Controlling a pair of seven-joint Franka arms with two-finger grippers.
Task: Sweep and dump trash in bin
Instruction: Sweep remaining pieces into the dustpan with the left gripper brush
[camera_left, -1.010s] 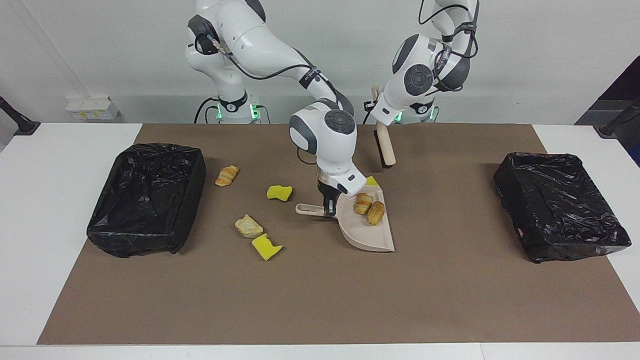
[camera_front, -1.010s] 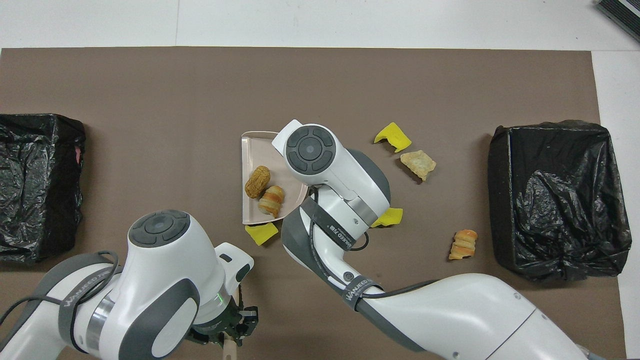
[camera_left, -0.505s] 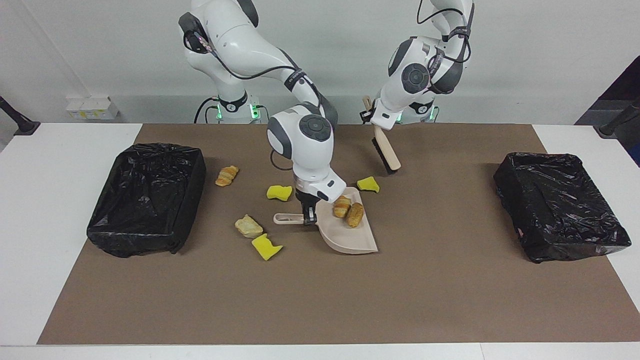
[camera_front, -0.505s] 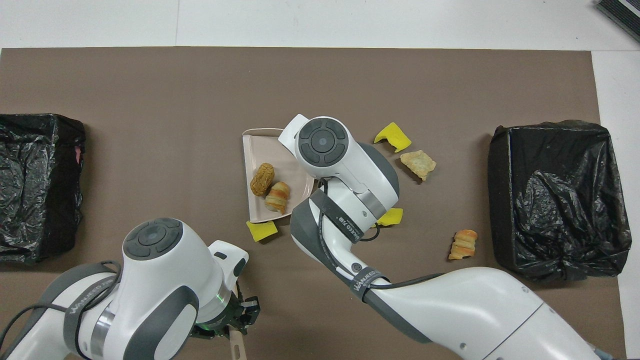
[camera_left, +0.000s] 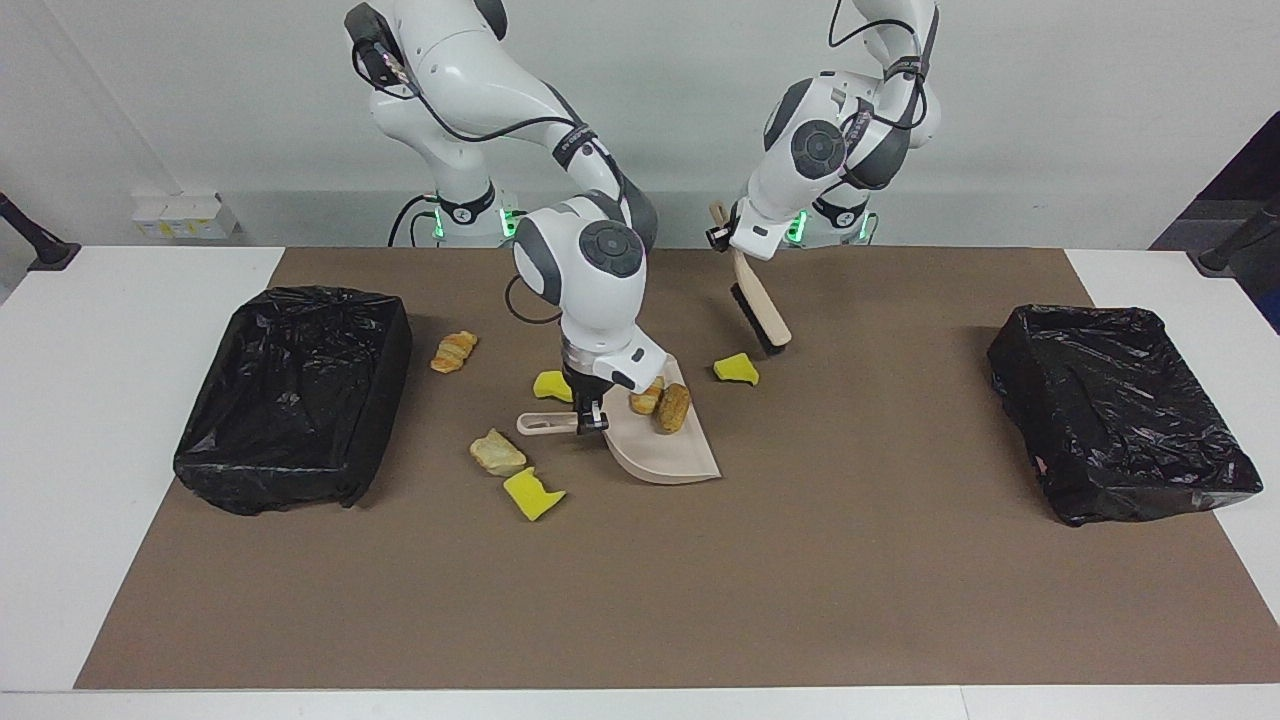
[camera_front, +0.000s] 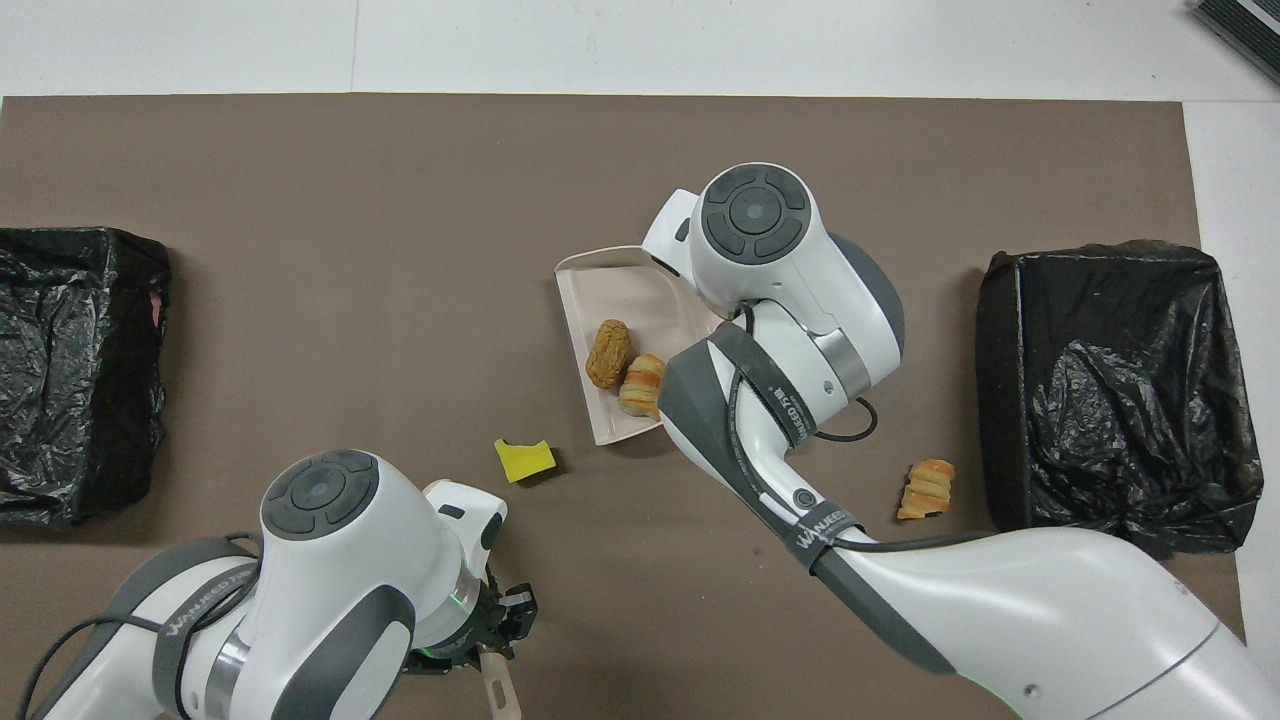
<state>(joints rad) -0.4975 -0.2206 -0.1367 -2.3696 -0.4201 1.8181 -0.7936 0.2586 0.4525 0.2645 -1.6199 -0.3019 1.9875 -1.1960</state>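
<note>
Yellow spongy and tan pastry-like trash (camera_left: 531, 494); right gripper (camera_left: 593, 417) pinching dustpan (camera_left: 668, 455), left gripper (camera_left: 722, 237) brush (camera_left: 760, 313).

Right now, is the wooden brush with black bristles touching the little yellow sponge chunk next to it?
Apart. In the facing view, the wooden brush, held by the left gripper, ends short of the yellow sponge chunk, with bare brown mat between them.

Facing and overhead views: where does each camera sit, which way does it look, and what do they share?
Facing view: high across the table, looking at both arms; right gripper holds the dustpan, left gripper holds the brush.
Overhead view: above the robots' end, looking steeply down; both arms enter from the bottom.
Shared: dustpan, two pastries in it, both bins.
</note>
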